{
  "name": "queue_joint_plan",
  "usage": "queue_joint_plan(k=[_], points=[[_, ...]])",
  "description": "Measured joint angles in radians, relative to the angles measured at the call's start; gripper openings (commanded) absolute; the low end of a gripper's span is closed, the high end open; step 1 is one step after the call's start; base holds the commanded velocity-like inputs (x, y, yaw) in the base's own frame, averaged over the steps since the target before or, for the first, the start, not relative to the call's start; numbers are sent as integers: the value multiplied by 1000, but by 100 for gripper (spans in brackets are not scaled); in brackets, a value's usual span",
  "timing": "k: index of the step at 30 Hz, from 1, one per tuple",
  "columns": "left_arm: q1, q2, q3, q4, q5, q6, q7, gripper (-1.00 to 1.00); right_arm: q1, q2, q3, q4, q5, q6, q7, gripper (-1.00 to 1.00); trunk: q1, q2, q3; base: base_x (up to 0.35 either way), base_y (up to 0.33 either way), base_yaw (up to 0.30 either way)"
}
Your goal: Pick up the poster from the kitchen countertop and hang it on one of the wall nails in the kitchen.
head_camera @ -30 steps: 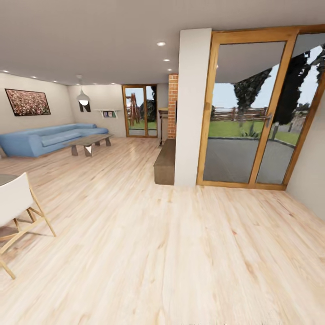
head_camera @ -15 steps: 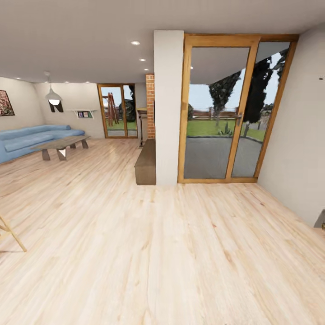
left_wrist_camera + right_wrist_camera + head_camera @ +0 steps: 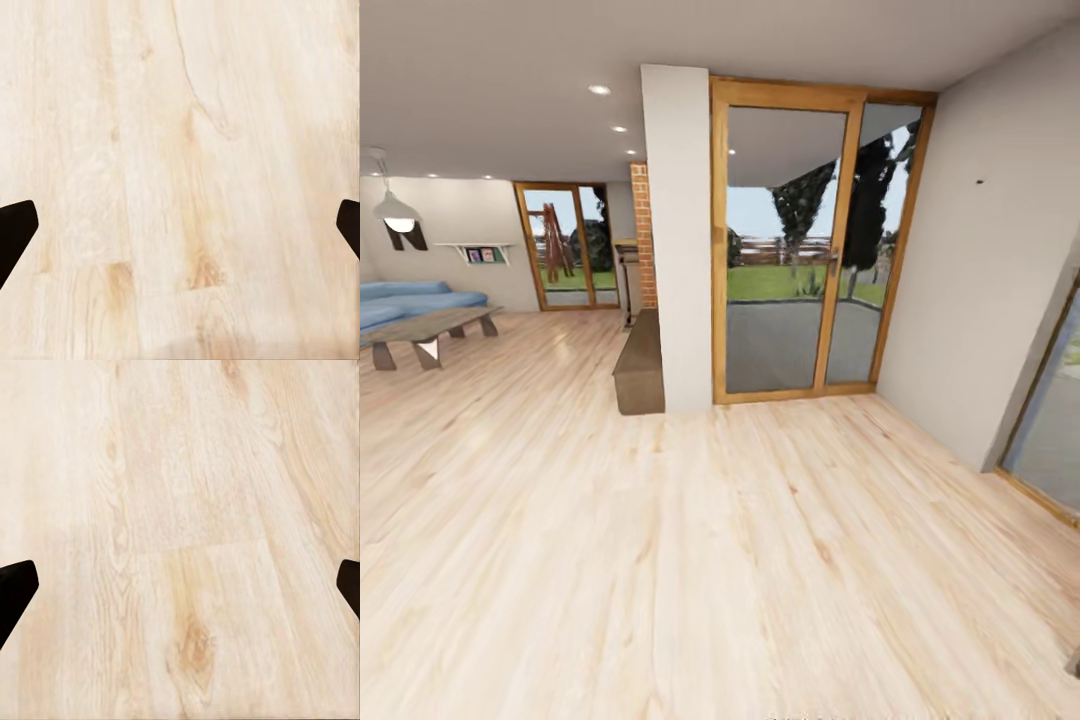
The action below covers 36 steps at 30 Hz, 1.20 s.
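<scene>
The poster and the kitchen countertop are out of view. A tiny dark speck like a wall nail (image 3: 980, 182) sits high on the pale grey wall at the right in the head view. My left gripper (image 3: 180, 232) is open over the pale wooden floor, with its black fingertips (image 3: 15, 229) far apart and nothing between them. The right gripper (image 3: 180, 592) is open as well, its dark fingertips (image 3: 16, 585) spread wide above bare floorboards.
A white pillar (image 3: 678, 240) stands ahead, with a low dark bench (image 3: 641, 365) at its left. Wood-framed glass doors (image 3: 790, 240) look onto a garden. A blue sofa (image 3: 405, 300) and a coffee table (image 3: 430, 328) are far left. Another glass door (image 3: 1050, 420) is at the right edge.
The whole head view has swung to the right. The chair and framed picture have left at the left; the right wall with the speck and a second glass door have come in.
</scene>
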Motion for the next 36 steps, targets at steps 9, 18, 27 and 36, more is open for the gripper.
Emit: queue_joint_plan(k=[9, 18, 27, 36], points=[[0, 0, 0, 0, 0, 0, 0, 100, 0, 0, 0, 0, 0, 0, 0, 100, 0, 0, 0, 0, 0, -300], [0, 0, 0, 1, 0, 0, 0, 100, 0, 0, -1, 0, 0, 0, 0, 100, 0, 0, 0, -2, 0, -300], [0, 0, 0, 0, 0, 1, 0, 100, 0, 0, 0, 0, 0, -1, 0, 100, 0, 0, 0, -164, 0, -213], [0, 0, 0, 1, 0, 2, 0, 100, 0, 0, 0, 0, 0, -2, 0, 100, 0, 0, 4, -195, 0, -178]])
